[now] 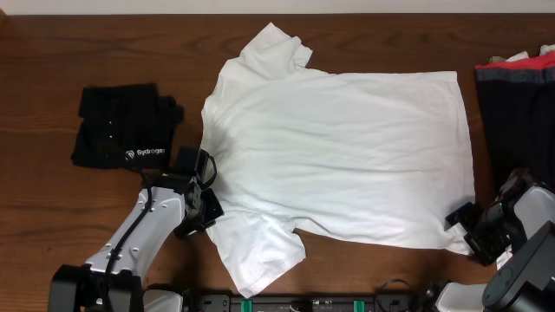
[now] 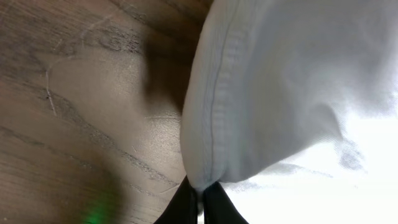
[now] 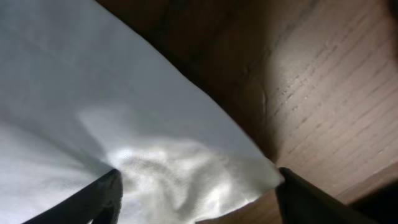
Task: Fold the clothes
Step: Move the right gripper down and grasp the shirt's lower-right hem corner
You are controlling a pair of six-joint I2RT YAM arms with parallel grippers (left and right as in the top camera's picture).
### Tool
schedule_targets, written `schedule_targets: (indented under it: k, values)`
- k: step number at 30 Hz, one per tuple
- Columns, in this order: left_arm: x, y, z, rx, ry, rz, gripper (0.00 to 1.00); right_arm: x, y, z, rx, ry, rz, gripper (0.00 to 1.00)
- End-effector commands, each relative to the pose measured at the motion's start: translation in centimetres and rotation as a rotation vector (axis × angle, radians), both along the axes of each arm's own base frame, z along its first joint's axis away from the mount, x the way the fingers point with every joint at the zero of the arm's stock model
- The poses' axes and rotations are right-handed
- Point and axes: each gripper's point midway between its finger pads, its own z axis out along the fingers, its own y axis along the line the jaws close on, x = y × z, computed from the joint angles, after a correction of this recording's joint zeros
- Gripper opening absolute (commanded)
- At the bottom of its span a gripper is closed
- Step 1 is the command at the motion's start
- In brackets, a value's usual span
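The white T-shirt (image 1: 347,147) of the clothes lies spread flat on the wooden table, sleeves toward the left and hem toward the right. My left gripper (image 1: 206,206) sits at the shirt's lower left edge, by the near sleeve (image 1: 260,256). In the left wrist view this gripper (image 2: 200,198) is shut on a stitched fold of the white fabric (image 2: 280,93). My right gripper (image 1: 466,227) is at the shirt's near right hem corner. In the right wrist view it (image 3: 199,196) stands open, its fingers (image 3: 102,196) wide apart, with the shirt corner (image 3: 205,180) lying between them.
A folded black shirt with white lettering (image 1: 121,130) lies left of the white shirt. A pile of dark and red clothes (image 1: 520,82) sits at the right edge. A black rail (image 1: 303,303) runs along the table's near edge.
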Motion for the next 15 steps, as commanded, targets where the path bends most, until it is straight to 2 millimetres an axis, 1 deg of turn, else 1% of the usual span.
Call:
schedule_targets:
  k: [1, 2, 3, 5, 6, 11, 14, 15]
  values:
    - [-0.1, 0.5, 0.0, 0.022, -0.005, -0.012, 0.07, -0.5, -0.4, -0.3, -0.020, 0.011, -0.029, 0.60]
    - [-0.1, 0.5, 0.0, 0.022, -0.005, -0.012, 0.07, -0.4, -0.4, -0.3, -0.021, 0.008, -0.030, 0.54]
    - [-0.1, 0.5, 0.0, 0.022, -0.005, -0.012, 0.07, -0.3, -0.5, -0.3, -0.024, 0.005, -0.034, 0.46]
    - [-0.1, 0.5, 0.0, 0.023, -0.004, -0.013, 0.07, -0.2, -0.7, -0.2, -0.028, 0.001, -0.033, 0.25]
    - [-0.1, 0.5, 0.0, 0.023, -0.003, -0.013, 0.07, 0.0, -0.8, -0.1, -0.033, -0.002, -0.032, 0.20]
    - [-0.1, 0.5, 0.0, 0.023, -0.003, -0.013, 0.07, 0.5, -1.1, 0.7, -0.048, -0.029, -0.020, 0.09]
    - [-0.1, 0.5, 0.0, 0.023, -0.003, -0.013, 0.07, 0.7, -1.3, 1.5, -0.063, -0.052, -0.010, 0.09]
    - [-0.1, 0.5, 0.0, 0.023, -0.003, -0.013, 0.07, 0.9, -1.4, 1.8, -0.069, -0.064, -0.007, 0.14]
